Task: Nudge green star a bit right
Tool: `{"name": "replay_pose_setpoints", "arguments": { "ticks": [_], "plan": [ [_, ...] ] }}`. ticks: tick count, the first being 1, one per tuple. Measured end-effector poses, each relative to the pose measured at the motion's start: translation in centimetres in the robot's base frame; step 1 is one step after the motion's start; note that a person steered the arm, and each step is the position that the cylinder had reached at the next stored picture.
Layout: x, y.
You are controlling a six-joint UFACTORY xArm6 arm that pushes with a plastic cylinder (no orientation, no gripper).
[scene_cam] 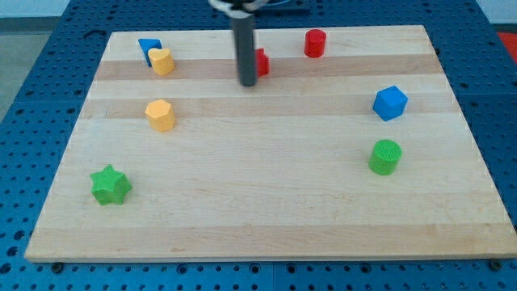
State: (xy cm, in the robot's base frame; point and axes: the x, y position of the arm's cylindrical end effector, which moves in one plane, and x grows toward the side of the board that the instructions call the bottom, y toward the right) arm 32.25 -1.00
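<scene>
The green star (110,185) lies near the view's bottom left corner of the wooden board (266,202). My tip (247,83) is at the end of the dark rod near the view's top centre, far up and to the right of the star. The tip stands just left of a red block (261,62) that the rod partly hides.
A blue block (149,49) and a yellow heart (162,61) sit at the top left, a yellow hexagon (160,115) below them. A red cylinder (315,43) is at the top, a blue cube (390,103) and a green cylinder (385,157) at the right.
</scene>
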Motion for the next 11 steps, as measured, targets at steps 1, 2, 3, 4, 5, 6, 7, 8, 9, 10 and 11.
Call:
{"name": "replay_pose_setpoints", "arguments": {
  "ticks": [1,2,3,4,5,6,7,8,9,10,11],
  "plan": [
    [-2.1,5.8],
    [-2.4,9.2],
    [0.4,9.1],
    [2.5,8.8],
    [2.5,9.1],
    [2.5,6.3],
    [2.8,-0.2],
    [2.8,-3.2],
    [2.8,-6.1],
    [2.9,-12.7],
    [4.7,-21.4]
  ]
}}
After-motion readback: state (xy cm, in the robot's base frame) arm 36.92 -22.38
